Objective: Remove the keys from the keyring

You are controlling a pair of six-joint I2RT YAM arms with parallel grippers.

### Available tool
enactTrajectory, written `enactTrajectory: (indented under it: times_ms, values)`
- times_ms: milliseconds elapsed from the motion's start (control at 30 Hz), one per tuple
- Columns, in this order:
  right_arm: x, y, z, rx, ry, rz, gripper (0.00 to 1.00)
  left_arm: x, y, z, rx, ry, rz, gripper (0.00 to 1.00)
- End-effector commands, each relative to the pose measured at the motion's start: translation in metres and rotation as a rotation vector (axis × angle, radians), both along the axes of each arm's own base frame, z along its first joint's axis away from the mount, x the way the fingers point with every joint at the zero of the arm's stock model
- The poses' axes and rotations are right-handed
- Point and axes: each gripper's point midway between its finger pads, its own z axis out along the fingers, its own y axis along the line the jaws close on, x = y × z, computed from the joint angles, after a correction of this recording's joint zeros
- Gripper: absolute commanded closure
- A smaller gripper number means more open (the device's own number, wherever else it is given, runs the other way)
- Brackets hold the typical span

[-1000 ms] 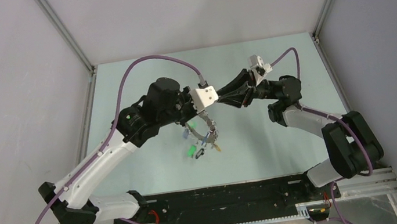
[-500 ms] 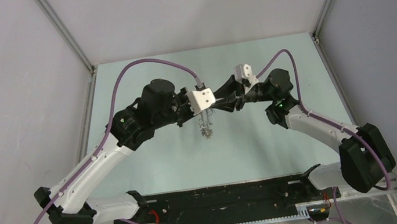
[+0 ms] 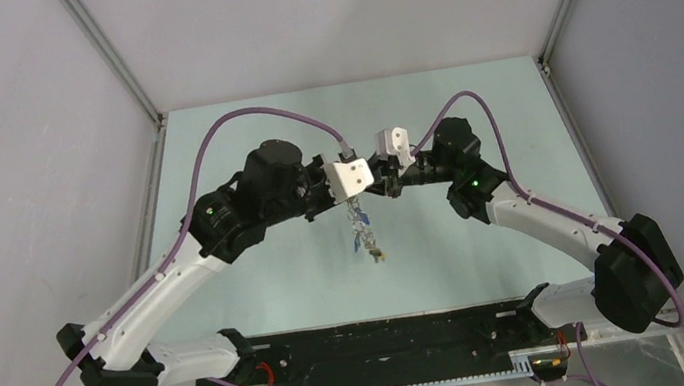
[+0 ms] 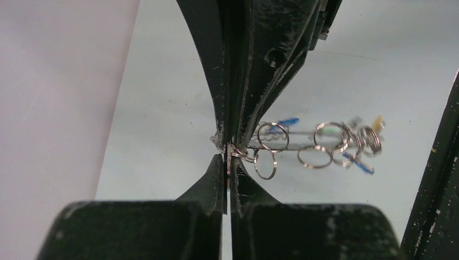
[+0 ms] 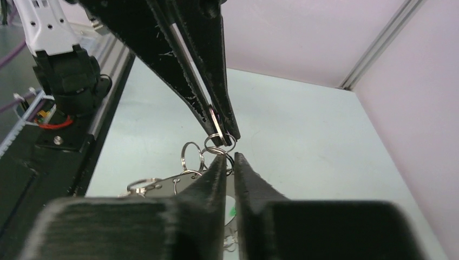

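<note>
Your left gripper [image 4: 226, 158] is pinched almost flat, just a sliver between the fingers, clamped on keyring [image 4: 287, 146] wire at its tips. Your right gripper [image 5: 230, 157] meets it tip to tip, also nearly closed, with ring wire caught between the fingers. The 2 grippers sit raised over the middle of the table [image 3: 486, 243]. The keys [image 3: 362, 238] hang in 1 bunch just below both tips, and blue and yellow heads show.
</note>
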Motion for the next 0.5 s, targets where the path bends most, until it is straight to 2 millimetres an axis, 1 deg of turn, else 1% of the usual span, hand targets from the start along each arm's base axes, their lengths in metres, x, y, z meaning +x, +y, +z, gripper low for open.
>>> enactTrajectory:
  times_ms: [0, 33, 167, 267, 333, 367, 400, 467]
  values:
    - [0.001, 0.001, 0.018, 0.003, -0.069, -0.018, 0.98, -0.001, 0.001, 0.039, -0.087, -0.104, -0.004, 1.0]
    - [0.001, 0.001, 0.017, -0.002, -0.065, -0.018, 1.0, 0.0, 0.002, 0.04, -0.088, -0.103, 0.003, 1.0]
    - [0.001, -0.001, 0.019, -0.002, -0.046, -0.035, 1.0, 0.003, 0.005, 0.042, -0.089, -0.108, 0.033, 1.0]
    - [0.007, -0.004, 0.024, 0.028, 0.047, -0.08, 1.0, 0.003, 0.006, 0.04, -0.085, -0.106, 0.034, 1.0]
    - [0.011, -0.005, 0.036, 0.078, 0.117, -0.107, 1.0, 0.005, 0.007, 0.036, -0.075, -0.11, 0.044, 1.0]
    - [0.012, -0.006, 0.039, 0.103, 0.192, -0.125, 1.0, 0.006, 0.008, 0.034, -0.07, -0.111, 0.052, 1.0]
    - [0.014, -0.006, 0.048, 0.139, 0.218, -0.141, 1.0, 0.008, 0.01, 0.031, -0.061, -0.112, 0.062, 1.0]
    - [0.01, -0.005, 0.058, 0.199, 0.378, -0.14, 1.0, 0.01, 0.011, 0.028, -0.056, -0.115, 0.075, 1.0]
